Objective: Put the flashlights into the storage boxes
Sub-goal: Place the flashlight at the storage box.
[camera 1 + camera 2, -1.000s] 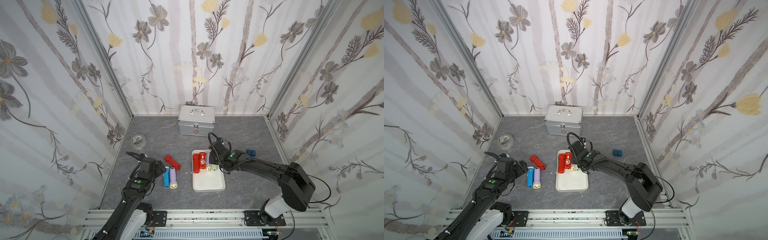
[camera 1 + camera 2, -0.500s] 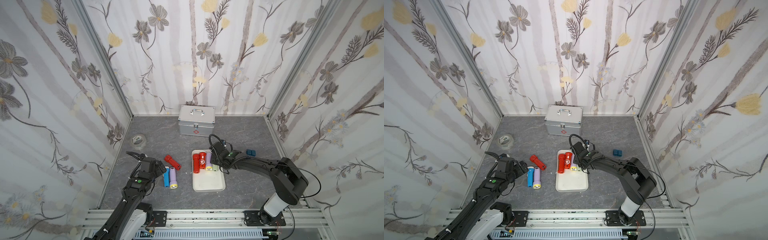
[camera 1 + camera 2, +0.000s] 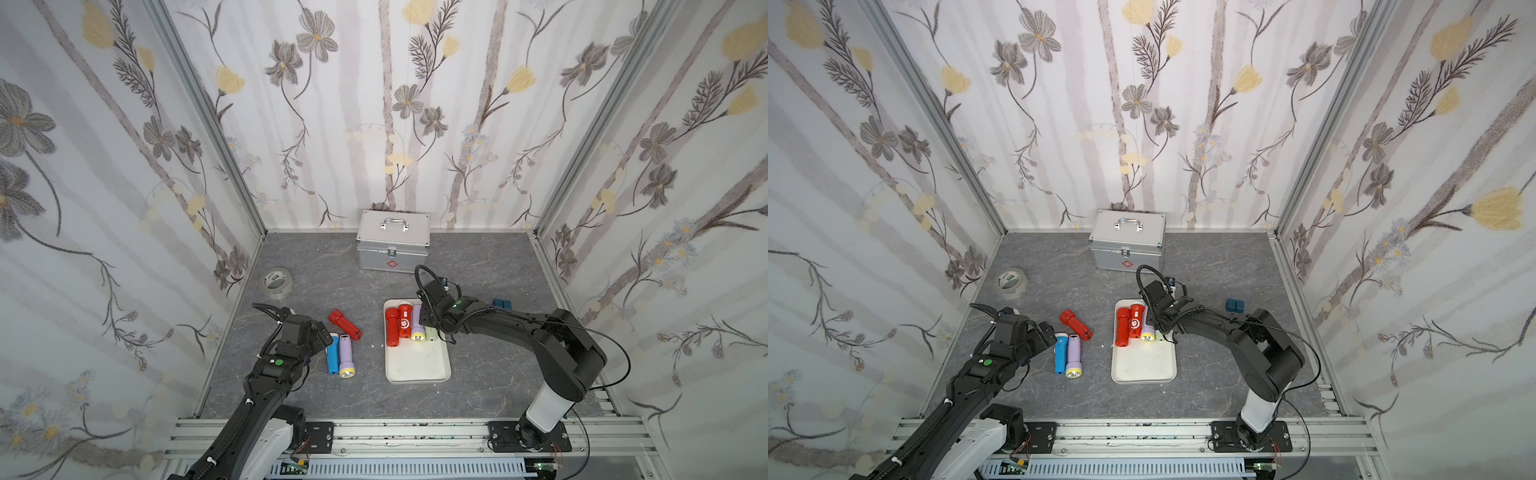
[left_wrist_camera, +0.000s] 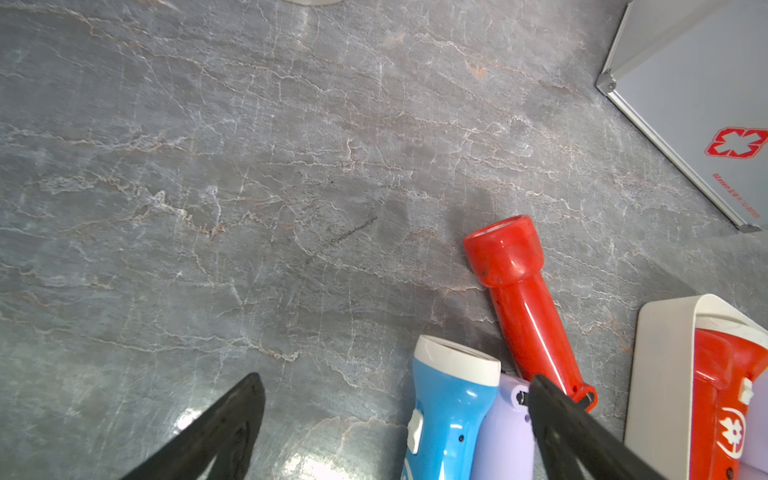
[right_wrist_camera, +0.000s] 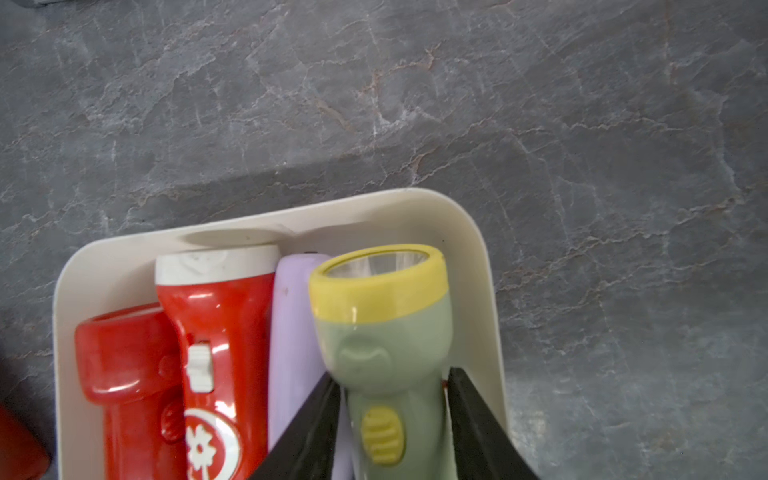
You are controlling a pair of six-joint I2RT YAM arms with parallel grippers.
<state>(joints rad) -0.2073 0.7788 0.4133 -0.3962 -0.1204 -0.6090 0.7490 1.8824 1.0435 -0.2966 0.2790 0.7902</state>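
The white storage box (image 3: 417,365) holds two red flashlights (image 3: 391,328), a lilac one (image 3: 417,330) and a pale green one (image 5: 386,332) at its far end. My right gripper (image 5: 392,399) is low over that end. Its fingers stand against both sides of the green flashlight's handle, beside the box wall (image 5: 478,249). To the left of the box a red (image 3: 345,324), a blue (image 3: 332,355) and a lilac flashlight (image 3: 345,357) lie on the table. My left gripper (image 4: 395,419) is open wide, with the blue one's head below its fingers.
A silver metal case (image 3: 392,245) with a red cross stands at the back wall. A tape roll (image 3: 276,282) lies at the back left. Two dark blue blocks (image 3: 503,303) sit right of the box. Walls close in on three sides.
The right arm's elbow has swung back and to the left while its gripper stayed over the box's far end. The left arm has barely moved.
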